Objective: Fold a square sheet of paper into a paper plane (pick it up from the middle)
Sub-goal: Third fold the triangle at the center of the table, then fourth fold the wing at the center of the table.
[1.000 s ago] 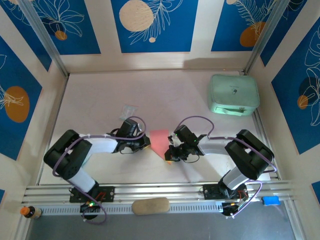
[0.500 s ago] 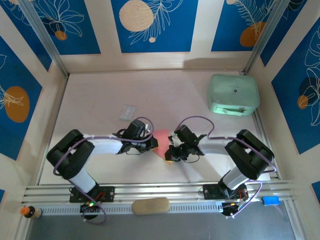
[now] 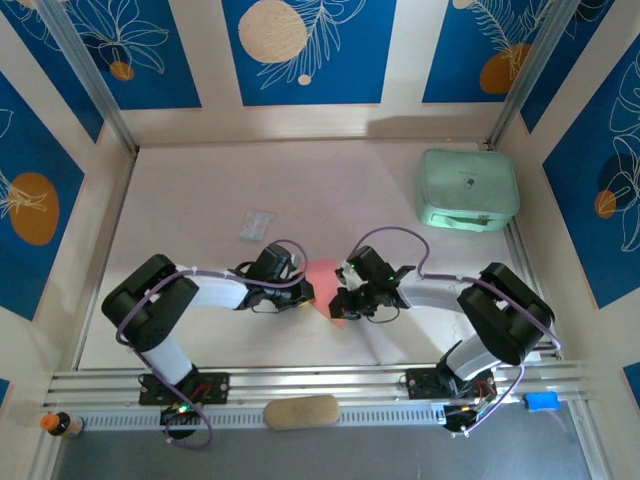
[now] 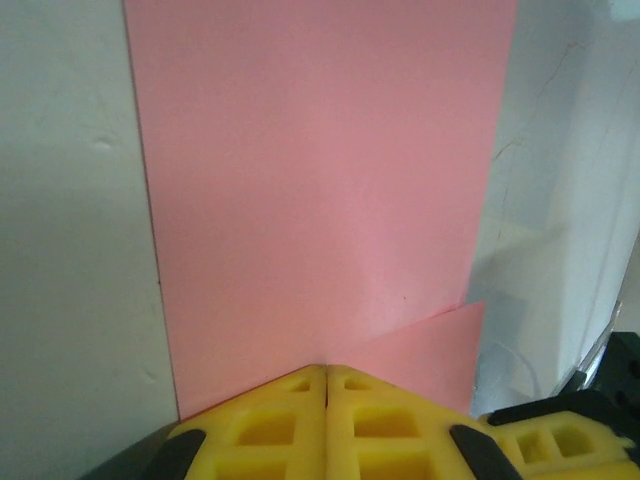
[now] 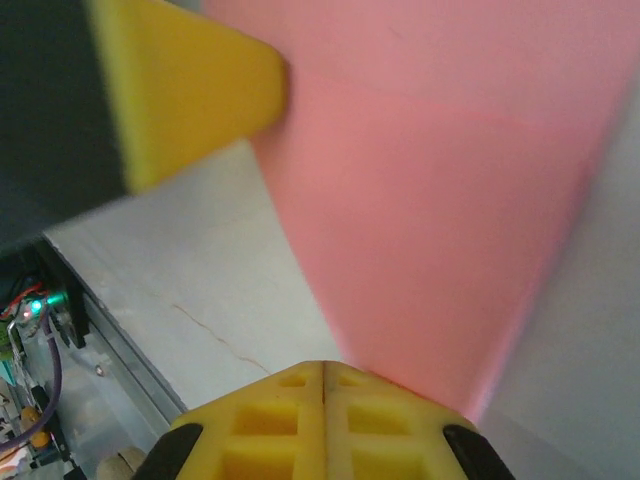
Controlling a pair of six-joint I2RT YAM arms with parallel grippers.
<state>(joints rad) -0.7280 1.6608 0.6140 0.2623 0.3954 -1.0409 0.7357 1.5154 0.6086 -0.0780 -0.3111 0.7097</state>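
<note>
L claw (image 4: 326,375) on wht table (image 3: 200,180), blue walls (image 3: 310,60)

**A:** Both arms are folded low. The left arm (image 3: 215,292) and the right arm (image 3: 430,292) have their elbows out wide, and the forearms angle in toward the middle.

**B:** And the left gripper (image 3: 304,293) is pinched tight. Its wrist view shows the two yellow fingers (image 4: 270,425) meeting along a thin seam.

**A:** Same on the other side: the right gripper (image 3: 338,305) has its jaws pressed flat together, nose aimed at its partner.

**B:** They sit just beside each other, tip to tip. One yellow fingertip (image 5: 190,85) of the left gripper pokes into the right wrist view, upper left.

**A:** Purple cables (image 3: 385,234) arch above both wrists.
</note>
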